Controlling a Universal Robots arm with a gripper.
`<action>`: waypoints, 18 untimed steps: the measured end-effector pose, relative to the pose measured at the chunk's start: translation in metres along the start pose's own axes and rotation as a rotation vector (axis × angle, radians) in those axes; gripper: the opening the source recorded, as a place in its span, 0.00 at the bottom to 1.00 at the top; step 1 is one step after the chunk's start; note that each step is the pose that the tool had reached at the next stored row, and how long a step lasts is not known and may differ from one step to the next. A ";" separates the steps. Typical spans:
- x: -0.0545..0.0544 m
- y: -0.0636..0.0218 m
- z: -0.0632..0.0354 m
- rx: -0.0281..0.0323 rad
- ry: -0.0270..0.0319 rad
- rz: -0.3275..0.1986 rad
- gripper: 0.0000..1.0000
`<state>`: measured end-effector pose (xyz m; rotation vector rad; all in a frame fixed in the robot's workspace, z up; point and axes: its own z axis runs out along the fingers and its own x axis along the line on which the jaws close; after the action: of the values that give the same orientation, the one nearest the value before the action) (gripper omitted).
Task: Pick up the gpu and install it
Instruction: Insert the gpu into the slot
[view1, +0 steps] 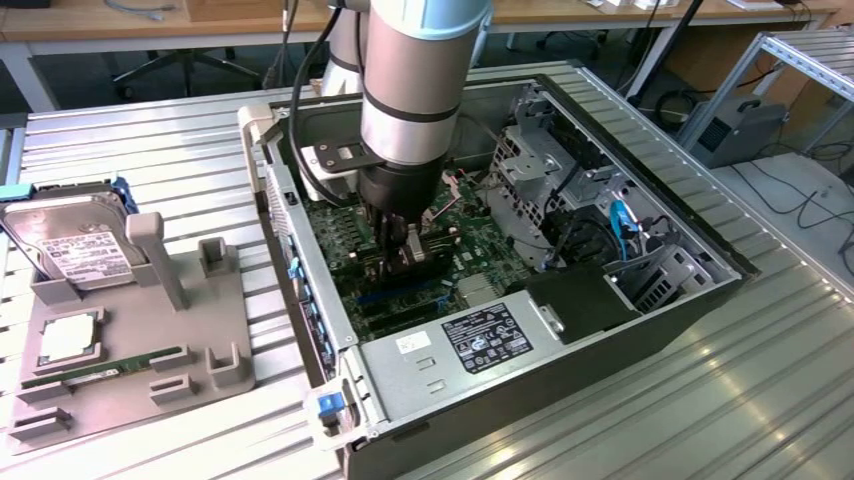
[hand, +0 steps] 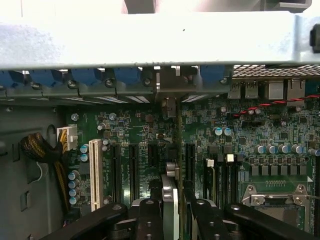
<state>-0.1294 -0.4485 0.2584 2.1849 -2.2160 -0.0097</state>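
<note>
Gpu (hand: 172, 200) stands on edge, gripped between part-closed jaws of the gripper (hand: 174, 212), inside the open computer case (view1: 627, 330) on the table. Its long axis runs parallel to the motherboard (hand: 240, 140) slots, directly over the gap between two black slots, bracket end toward the case's rear wall.

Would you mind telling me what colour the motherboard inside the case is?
Dark green; the motherboard shows best in the wrist view.

Gpu (hand: 178, 150) edge-on, seemingly over motherboard slot.
</note>
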 end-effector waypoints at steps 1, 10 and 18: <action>0.000 0.0000 0.0000 0.0000 0.0001 0.000 0.27; 0.000 0.0000 0.0014 -0.0001 0.0002 0.000 0.27; 0.000 0.0000 0.0020 0.0000 0.0001 0.000 0.27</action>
<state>-0.1294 -0.4486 0.2564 2.1848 -2.2160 -0.0096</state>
